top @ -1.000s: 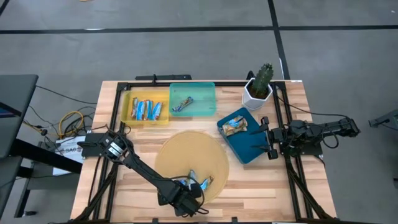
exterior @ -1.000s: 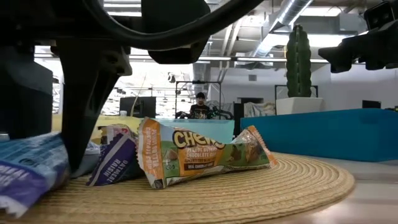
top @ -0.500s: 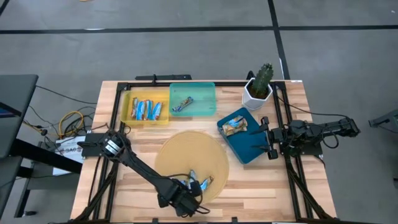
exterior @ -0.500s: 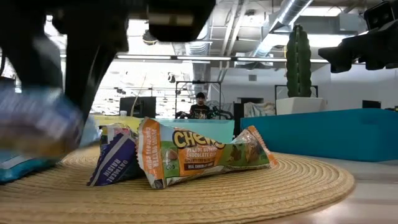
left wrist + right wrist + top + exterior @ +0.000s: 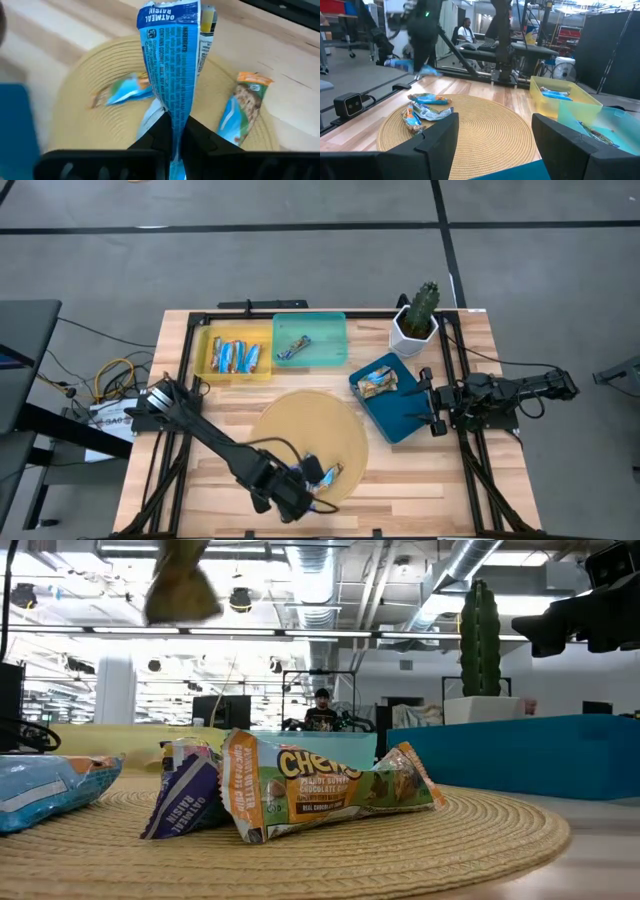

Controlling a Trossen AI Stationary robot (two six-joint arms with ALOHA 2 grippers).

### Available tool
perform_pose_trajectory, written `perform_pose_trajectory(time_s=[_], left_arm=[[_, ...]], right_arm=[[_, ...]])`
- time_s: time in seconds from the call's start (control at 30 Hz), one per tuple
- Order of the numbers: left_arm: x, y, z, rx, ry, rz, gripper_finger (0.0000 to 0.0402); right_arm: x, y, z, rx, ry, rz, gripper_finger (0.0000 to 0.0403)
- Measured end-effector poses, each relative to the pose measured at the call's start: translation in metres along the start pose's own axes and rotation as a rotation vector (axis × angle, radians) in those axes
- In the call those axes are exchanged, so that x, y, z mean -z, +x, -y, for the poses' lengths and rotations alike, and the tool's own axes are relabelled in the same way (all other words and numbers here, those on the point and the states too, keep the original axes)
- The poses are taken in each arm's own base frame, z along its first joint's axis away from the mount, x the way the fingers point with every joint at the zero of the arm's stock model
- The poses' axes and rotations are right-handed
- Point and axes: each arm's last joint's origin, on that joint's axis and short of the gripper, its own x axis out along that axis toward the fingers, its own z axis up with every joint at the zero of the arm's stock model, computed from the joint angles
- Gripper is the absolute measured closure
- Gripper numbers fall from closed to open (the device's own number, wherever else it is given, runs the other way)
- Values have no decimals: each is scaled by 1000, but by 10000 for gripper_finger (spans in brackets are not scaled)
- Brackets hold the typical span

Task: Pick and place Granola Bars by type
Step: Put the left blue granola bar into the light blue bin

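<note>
Woven straw mat (image 5: 300,430) is our landmark, round, at the near-centre of the wooden worktop (image 5: 400,475). We see the left gripper (image 5: 172,131) up over the mat's near edge, jaws clamped tight on one end of a blue Oatmeal Raisin bar (image 5: 172,65), which is lifted clear of the mat and hangs free. Three more bars lie on the mat's near part: a tan-and-blue Chewy bar (image 5: 320,785), a purple-and-white raisin bar (image 5: 185,802) touching its end, and a light blue bar (image 5: 50,790) a bit apart from those two.

Behind the mat, a yellow tray (image 5: 207,350) holds approx four blue bars (image 5: 232,356) side by side. Next to it, directly behind the mat, a teal tray (image 5: 325,330) holds one brown bar (image 5: 292,347). To the mat's right, a dark blue tray (image 5: 400,420), set askew, holds a tan bar (image 5: 377,382) in its far end. Beyond that tray, right-rear of the mat, a cactus in a white pot (image 5: 417,315).

We see the right gripper (image 5: 492,135) just right of the dark blue tray, well apart from the mat, jaws wide apart w/ nothing in them, facing the mat.

A person (image 5: 321,710) sits in the room far behind the mat.
</note>
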Motion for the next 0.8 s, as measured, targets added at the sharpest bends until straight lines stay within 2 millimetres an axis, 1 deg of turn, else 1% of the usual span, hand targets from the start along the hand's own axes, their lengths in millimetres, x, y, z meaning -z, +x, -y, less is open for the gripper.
perform_pose_trajectory(time_s=[0.17,0.3,0.37,0.6,0.8], left_arm=[[9,-34,-7,-60,-72,30,386],[15,-53,-10,-94,-149,48,392],[17,-56,-10,-95,-171,47,392],[18,-56,-10,-97,-209,41,388],[26,-54,-23,-176,-406,8,392]], right_arm=[[0,0,0,0,0,0,159],[0,0,0,0,0,1,159],[0,0,0,0,0,0,159],[0,0,0,1,0,1,159],[0,0,0,0,0,1,159]])
